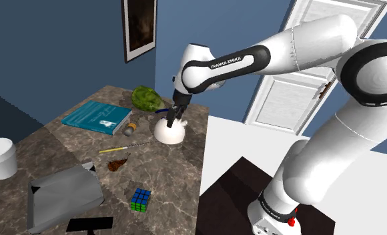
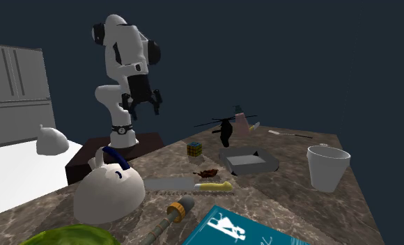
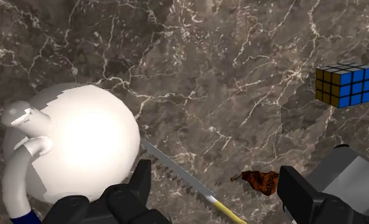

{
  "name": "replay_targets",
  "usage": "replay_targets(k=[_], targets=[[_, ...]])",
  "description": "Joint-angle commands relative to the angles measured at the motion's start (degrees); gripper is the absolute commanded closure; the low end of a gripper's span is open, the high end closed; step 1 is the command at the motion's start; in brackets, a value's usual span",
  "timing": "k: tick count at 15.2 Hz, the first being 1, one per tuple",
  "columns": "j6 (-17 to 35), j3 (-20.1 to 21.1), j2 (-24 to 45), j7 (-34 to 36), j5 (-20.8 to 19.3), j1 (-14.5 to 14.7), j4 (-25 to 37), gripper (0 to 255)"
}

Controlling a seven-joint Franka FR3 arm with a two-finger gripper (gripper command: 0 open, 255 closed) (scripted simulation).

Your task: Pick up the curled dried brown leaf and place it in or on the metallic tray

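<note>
Jaws stand wide apart, holding nothing, over the counter (image 3: 228,83); curled brown leaf (image 3: 261,180) lies near the grey tray (image 3: 352,173).

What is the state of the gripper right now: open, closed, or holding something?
Gripper: open, holding nothing.

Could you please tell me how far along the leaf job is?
Done: nothing yet. The brown leaf lies on the marble table, apart from the empty grey tray. In hand: the jaws hang open and empty above the table, near the white teapot. Left: descending, grasping the leaf, carrying it to the tray.
</note>
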Motion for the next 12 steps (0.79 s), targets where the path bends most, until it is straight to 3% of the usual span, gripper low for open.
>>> replay_targets(k=[1,12], targets=[[2.27,0.25,4.33,-2.13,1.57,0.82,1.88,0],[9.39,4.12,26.41,-12.83,8.66,3.31,15.42,0]])
